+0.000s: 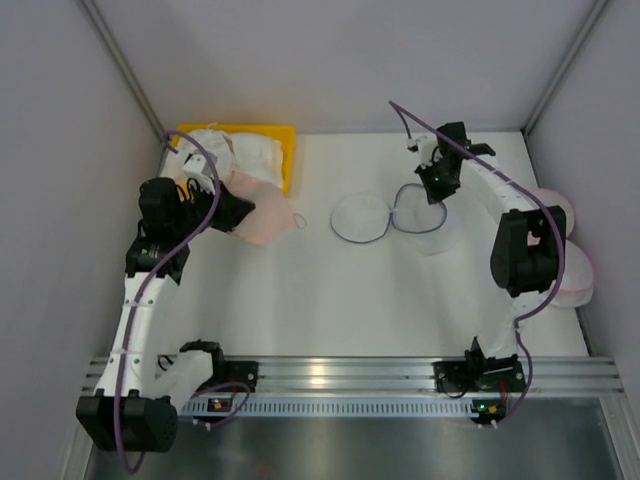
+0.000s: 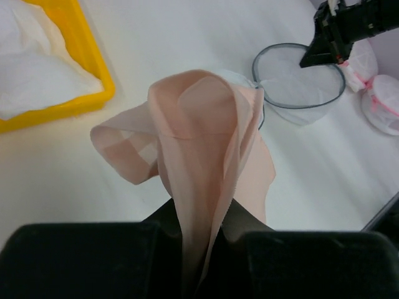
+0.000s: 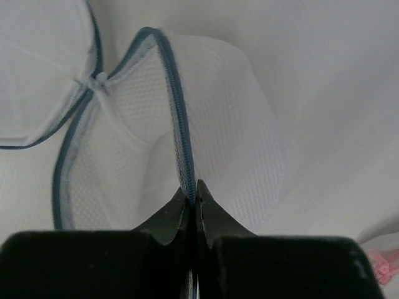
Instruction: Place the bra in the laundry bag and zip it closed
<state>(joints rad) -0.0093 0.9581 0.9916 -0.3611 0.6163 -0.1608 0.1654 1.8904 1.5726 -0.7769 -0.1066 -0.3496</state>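
Note:
The pale pink bra (image 1: 265, 212) hangs from my left gripper (image 1: 240, 212), which is shut on it just right of the yellow tray; in the left wrist view the bra (image 2: 202, 143) drapes up out of my left gripper (image 2: 209, 227). The white mesh laundry bag (image 1: 385, 215) lies open at the table's middle, one half flat, the other held up. My right gripper (image 1: 437, 185) is shut on its grey zipper rim (image 3: 177, 118); the right wrist view shows my right gripper (image 3: 192, 192) pinching the rim. The bag also shows in the left wrist view (image 2: 296, 84).
A yellow tray (image 1: 283, 140) with white garments (image 1: 235, 152) stands at the back left. Pink-rimmed mesh pouches (image 1: 570, 250) lie along the right wall, also in the left wrist view (image 2: 380, 99). Grey walls close in three sides.

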